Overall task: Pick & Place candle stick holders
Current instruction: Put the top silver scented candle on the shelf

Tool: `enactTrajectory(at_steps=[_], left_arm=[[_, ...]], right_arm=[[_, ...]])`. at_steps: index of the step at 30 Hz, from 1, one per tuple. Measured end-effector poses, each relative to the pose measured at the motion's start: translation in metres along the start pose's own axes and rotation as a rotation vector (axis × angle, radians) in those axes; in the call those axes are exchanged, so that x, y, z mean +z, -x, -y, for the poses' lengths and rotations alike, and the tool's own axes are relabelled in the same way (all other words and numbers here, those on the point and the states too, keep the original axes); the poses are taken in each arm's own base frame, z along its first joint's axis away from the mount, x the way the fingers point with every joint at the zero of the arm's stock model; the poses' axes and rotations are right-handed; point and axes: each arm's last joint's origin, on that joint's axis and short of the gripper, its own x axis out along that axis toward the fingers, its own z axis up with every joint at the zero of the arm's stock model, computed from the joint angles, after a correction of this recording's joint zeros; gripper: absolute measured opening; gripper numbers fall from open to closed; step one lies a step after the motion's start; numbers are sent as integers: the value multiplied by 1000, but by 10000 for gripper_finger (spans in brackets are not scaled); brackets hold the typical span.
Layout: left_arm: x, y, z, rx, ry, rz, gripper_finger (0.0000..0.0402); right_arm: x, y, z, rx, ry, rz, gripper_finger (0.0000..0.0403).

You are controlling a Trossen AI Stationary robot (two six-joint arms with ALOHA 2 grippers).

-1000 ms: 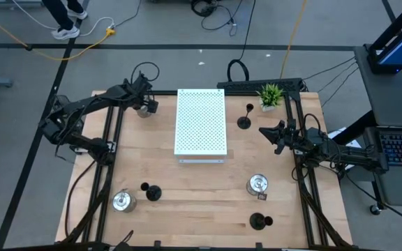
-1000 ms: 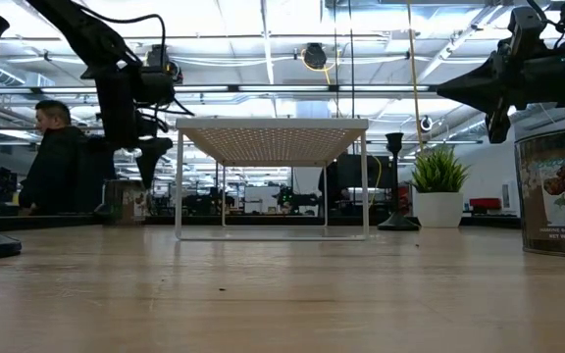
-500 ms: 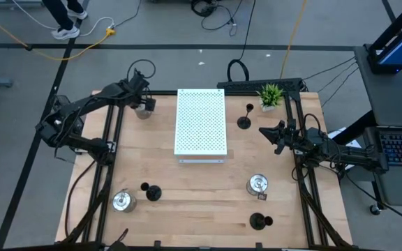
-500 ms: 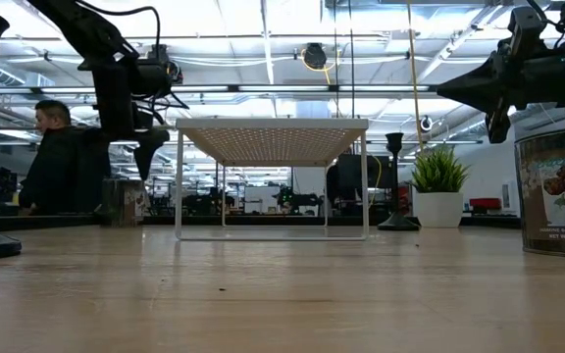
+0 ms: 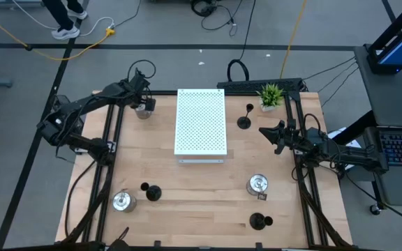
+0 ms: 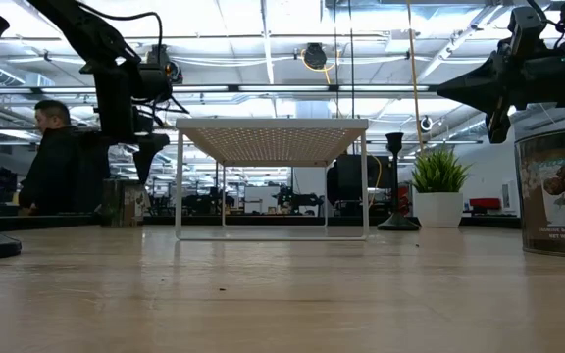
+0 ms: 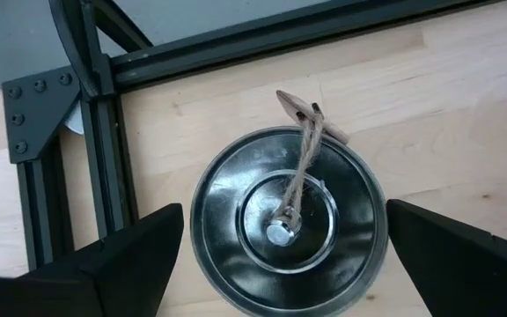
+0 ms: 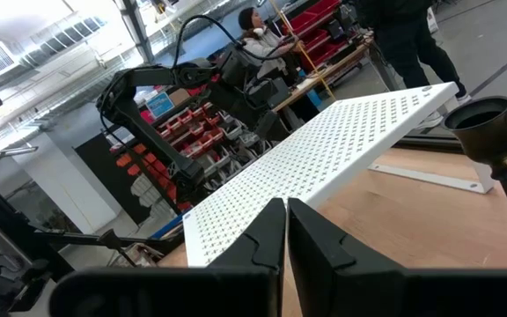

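My left gripper (image 7: pixel 280 255) has its 2 fingers (image 7: pixel 117 264) wide apart, and a silver tin (image 7: pixel 287 220) sits directly between them, a little below the tips, not touched by either one. A twine tag (image 7: pixel 306 141) lies across its lid. In the last second the gripper has come slightly closer to the frame rail (image 7: pixel 104 150) and now it hangs centred over this tin, so I judge the approach is finished and the next step is to go down and close. The fingers must pass on both sides of the round wall without pushing it.

In the high view this left gripper (image 5: pixel 144 103) is at the far left corner of the table (image 5: pixel 208 202), just beside the white board (image 5: pixel 201 122).

My right gripper (image 8: pixel 285 231) has its 2 fingers pressed together on nothing and has not moved. Ahead of its tips stands a black holder (image 8: pixel 482 128), near the board's edge. In the high view the right gripper (image 5: pixel 265 132) waits near the plant (image 5: pixel 270 94).

The other tins and holders are well apart from both grippers, on the near half: 1 silver (image 5: pixel 123 201) beside 1 black (image 5: pixel 151 192), another silver (image 5: pixel 257 185), and another black (image 5: pixel 258 222). I think the task is only at its beginning.
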Motion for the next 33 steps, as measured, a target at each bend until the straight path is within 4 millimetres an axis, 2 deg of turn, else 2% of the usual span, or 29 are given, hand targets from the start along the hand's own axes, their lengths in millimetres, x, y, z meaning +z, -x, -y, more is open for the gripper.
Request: enactTrajectory(at_steps=[16, 33], left_arm=[[-2, -27, 9, -13, 1, -111, 400], [-7, -24, 20, 11, -59, -90, 399]], right_arm=[[0, 0, 0, 1, 0, -1, 9], [0, 0, 0, -1, 1, -5, 9]])
